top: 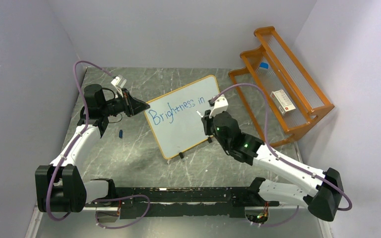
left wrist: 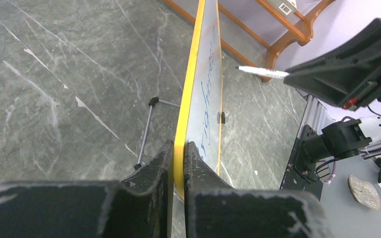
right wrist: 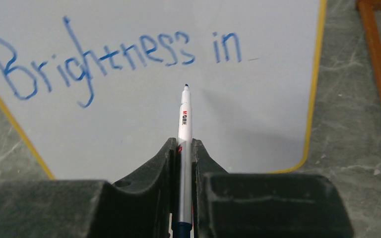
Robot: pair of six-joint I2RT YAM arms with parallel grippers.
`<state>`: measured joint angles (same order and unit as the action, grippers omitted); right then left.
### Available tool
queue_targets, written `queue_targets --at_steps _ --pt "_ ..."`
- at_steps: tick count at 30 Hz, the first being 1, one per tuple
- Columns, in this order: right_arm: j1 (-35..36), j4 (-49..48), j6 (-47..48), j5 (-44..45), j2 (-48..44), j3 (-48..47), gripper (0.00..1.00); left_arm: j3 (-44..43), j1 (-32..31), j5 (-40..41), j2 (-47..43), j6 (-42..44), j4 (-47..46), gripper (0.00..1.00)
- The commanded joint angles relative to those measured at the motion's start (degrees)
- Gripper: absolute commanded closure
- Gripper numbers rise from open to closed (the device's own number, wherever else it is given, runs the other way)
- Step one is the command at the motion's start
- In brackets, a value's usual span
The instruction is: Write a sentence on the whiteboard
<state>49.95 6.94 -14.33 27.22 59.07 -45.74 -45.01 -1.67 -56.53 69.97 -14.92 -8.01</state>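
The whiteboard [top: 183, 119] stands tilted on the marble table, yellow frame all round. My left gripper [top: 143, 105] is shut on its left edge; the yellow rim [left wrist: 180, 144] sits pinched between the jaws [left wrist: 178, 148]. Blue lettering [right wrist: 109, 57] reads "Brightness in" on one line, the sentence as it stands [top: 176, 108]. My right gripper [right wrist: 182, 146] is shut on a white marker [right wrist: 184, 119], its tip pointing at the whiteboard [right wrist: 258, 109] below the words; whether it touches I cannot tell. From the left wrist the marker [left wrist: 262, 72] shows just off the board face. The right gripper [top: 207, 116] hangs by the board's right part.
An orange wooden rack [top: 283, 84] stands at the back right with a small box [top: 283, 101] and a blue-capped item [top: 264, 66] on it. A small blue cap [top: 121, 133] lies on the table left of the board. A black rail [top: 178, 196] runs along the near edge.
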Motion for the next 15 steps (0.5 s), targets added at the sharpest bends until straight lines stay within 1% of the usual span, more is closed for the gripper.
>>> queue_targets --at_steps 1,5,15 --pt "5.09 0.44 0.24 5.11 -1.00 0.92 1.00 1.66 -1.23 4.39 2.31 4.20 7.44 0.95" --pt "9.07 -0.05 0.24 7.36 -1.58 1.86 1.00 1.94 -1.24 4.35 2.14 3.87 7.03 0.95" --pt "18.82 -2.46 -0.83 11.66 0.70 4.02 1.00 2.21 -1.25 4.35 1.86 2.99 6.28 0.95"
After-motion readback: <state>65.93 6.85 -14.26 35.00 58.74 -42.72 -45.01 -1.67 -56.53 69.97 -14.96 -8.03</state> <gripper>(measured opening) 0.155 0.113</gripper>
